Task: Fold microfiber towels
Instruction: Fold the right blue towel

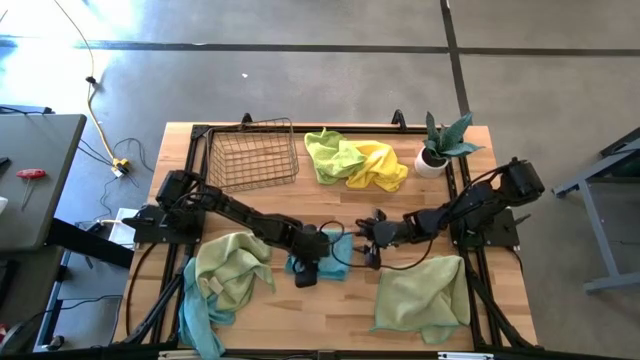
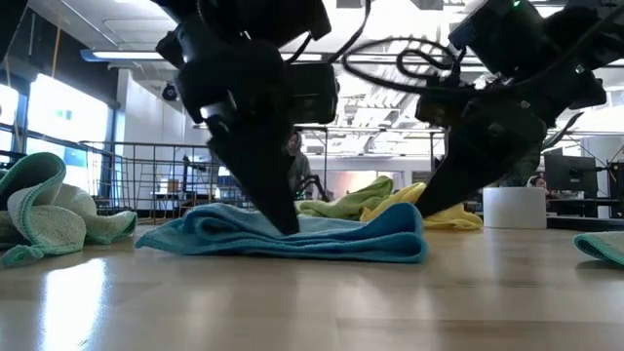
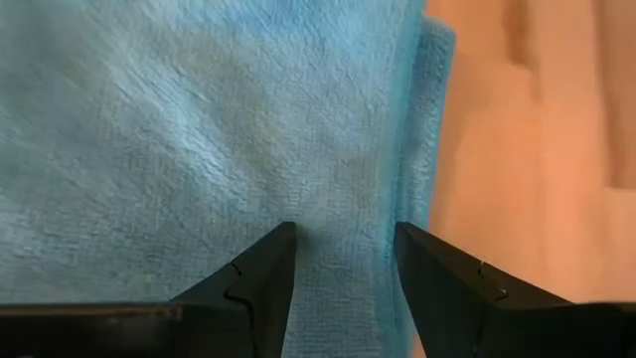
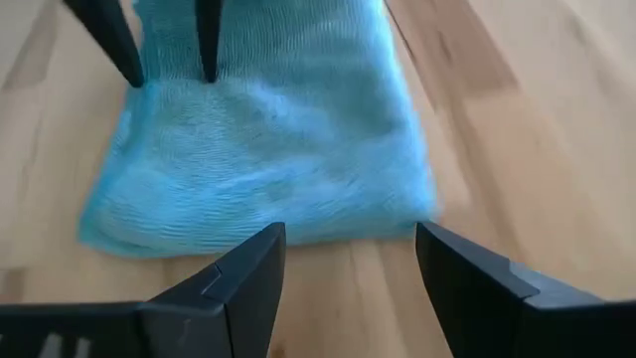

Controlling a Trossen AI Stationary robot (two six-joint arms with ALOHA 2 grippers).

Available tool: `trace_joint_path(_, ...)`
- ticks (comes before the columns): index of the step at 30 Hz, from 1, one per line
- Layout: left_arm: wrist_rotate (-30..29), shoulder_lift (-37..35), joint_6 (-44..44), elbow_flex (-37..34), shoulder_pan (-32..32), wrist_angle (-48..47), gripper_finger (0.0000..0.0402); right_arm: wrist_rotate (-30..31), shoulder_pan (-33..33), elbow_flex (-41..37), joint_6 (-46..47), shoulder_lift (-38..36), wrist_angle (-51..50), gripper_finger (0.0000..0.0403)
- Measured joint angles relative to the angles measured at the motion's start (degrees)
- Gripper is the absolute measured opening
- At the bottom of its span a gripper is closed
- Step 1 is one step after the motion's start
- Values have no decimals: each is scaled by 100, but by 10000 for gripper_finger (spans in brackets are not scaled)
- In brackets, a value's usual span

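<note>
The blue towel (image 1: pixel 325 255) lies folded at the middle of the table's (image 1: pixel 300 310) near half, well in front of the basket (image 1: pixel 254 155), a flat layered pad with one rounded fold edge. The left gripper (image 3: pixel 343 259) stands on it, tips pressed down into the pile with the jaws parted and nothing pinched between them. The right gripper (image 4: pixel 348 259) hovers just beside the towel's edge, jaws wide and empty, its tips off the cloth.

The towel looks light, soft and limp: it will sag and drag instead of holding shape, and the plush nap should grip the wood a little, so layers may slide over each other if pulled from one side. The best hold is probably a pinch at a corner or along the doubled edge, catching all layers, while the other gripper pins the pad.

Other towels wait: a sage one (image 1: pixel 420 295) right of the blue towel, a sage and teal heap (image 1: pixel 225 270) to its left, and a lime (image 1: pixel 335 155) and yellow (image 1: pixel 380 165) pair beside the basket, next to a plant (image 1: pixel 440 145).
</note>
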Motion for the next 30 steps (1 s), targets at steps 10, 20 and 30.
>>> trace_joint_path(10, 446, 0, -56, 0, -231, 23, 163, -1, -125, 4, -2895, 0, 1104, 220)
trace_joint_path(20, -1339, 0, 904, 0, -279, 132, 163, -177, -120, 4, -1420, 0, 1259, 220)
trace_joint_path(30, -763, 0, 590, 2, -75, 432, 163, -197, 48, 4, -1270, 0, 1098, 220)
